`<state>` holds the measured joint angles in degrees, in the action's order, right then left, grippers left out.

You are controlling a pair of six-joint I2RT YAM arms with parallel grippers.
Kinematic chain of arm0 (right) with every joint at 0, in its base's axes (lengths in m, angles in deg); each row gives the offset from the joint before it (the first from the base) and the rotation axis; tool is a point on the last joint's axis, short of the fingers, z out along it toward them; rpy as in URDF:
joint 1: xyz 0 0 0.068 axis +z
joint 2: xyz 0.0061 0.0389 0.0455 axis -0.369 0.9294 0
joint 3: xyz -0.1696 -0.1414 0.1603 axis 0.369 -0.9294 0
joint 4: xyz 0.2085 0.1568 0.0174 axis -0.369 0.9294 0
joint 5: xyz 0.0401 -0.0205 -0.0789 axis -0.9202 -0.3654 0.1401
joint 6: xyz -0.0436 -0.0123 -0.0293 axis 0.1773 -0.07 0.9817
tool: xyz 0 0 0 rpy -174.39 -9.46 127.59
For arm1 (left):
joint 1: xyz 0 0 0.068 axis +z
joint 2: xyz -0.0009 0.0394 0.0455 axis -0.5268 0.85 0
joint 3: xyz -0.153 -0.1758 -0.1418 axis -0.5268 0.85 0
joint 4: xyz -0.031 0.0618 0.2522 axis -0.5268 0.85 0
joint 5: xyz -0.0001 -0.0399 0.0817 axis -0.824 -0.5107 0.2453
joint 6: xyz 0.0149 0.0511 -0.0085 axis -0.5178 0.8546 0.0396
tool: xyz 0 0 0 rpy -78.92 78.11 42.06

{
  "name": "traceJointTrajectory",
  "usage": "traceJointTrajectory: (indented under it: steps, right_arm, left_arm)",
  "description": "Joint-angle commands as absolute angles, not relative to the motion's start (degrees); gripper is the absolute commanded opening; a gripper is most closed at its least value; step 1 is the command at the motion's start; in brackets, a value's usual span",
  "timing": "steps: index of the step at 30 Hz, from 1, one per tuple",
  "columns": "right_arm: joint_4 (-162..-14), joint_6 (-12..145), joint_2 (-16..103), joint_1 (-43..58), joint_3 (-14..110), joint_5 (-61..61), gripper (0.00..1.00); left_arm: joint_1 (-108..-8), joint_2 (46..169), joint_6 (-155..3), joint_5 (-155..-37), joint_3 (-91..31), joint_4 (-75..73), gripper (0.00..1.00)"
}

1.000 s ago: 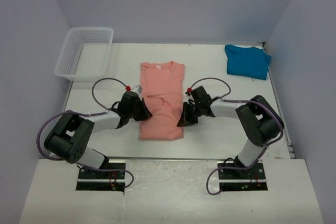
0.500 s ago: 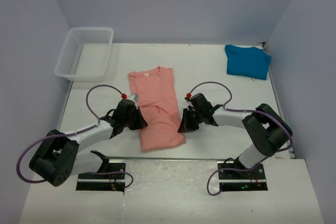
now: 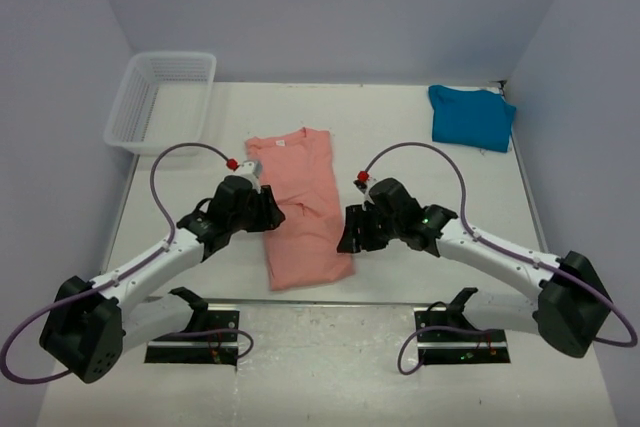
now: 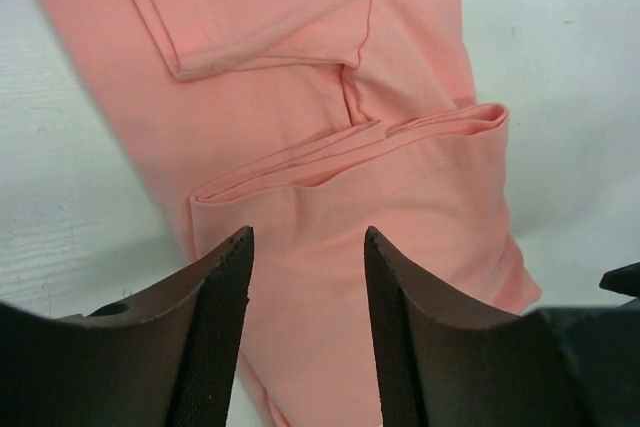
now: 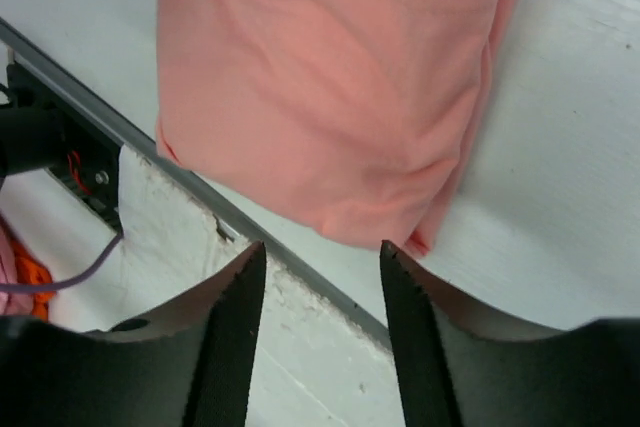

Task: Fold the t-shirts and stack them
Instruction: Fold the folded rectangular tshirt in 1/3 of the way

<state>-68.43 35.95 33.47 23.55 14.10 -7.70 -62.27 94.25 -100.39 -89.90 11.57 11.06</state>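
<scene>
A salmon-pink t-shirt (image 3: 298, 207) lies on the table, folded into a long strip and slanted, its hem toward the near edge. In the left wrist view its folded sleeves (image 4: 330, 77) show as layered pleats. My left gripper (image 3: 270, 215) is open at the shirt's left edge, with only cloth (image 4: 305, 247) lying below its fingers. At the shirt's right edge my right gripper (image 3: 347, 237) is open and empty, just past the hem corner (image 5: 400, 217). The folded teal-blue t-shirt (image 3: 471, 117) rests at the far right corner.
A white mesh basket (image 3: 162, 99) stands at the far left corner. The table's near edge (image 5: 230, 217) runs just below the pink shirt's hem, with the arm bases and cables beyond it.
Both grippers went from shut to open and let go of the pink shirt's sides. The shirt has slid left and turned slantwise. Both arms have stretched out and drawn back slightly.
</scene>
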Motion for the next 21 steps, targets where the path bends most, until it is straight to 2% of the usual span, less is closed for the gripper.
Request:
traceJointTrajectory:
  steps: [1,2,5,11,21]
  right_arm:
    - [-62.14,35.99,28.02,23.61,14.27,-3.14,0.54]
    - [-62.14,35.81,27.31,23.61,13.48,-2.70,0.74]
    - [-63.54,34.85,26.95,23.52,10.05,-2.35,0.92]
    - [-73.54,32.39,32.21,22.99,2.50,-4.27,0.93]
    - [-83.93,29.84,40.13,22.99,-1.47,-7.44,0.92]
  left_arm:
    - [-63.86,93.14,-101.99,-85.12,7.79,17.83,0.51]
    - [-64.56,93.14,-102.96,-83.98,7.79,20.63,0.57]
    - [-68.60,92.70,-107.78,-80.03,8.84,24.86,0.65]
    - [-77.92,89.98,-120.17,-74.83,11.92,30.93,0.66]
    - [-87.77,91.90,-129.77,-69.38,7.88,39.81,0.66]
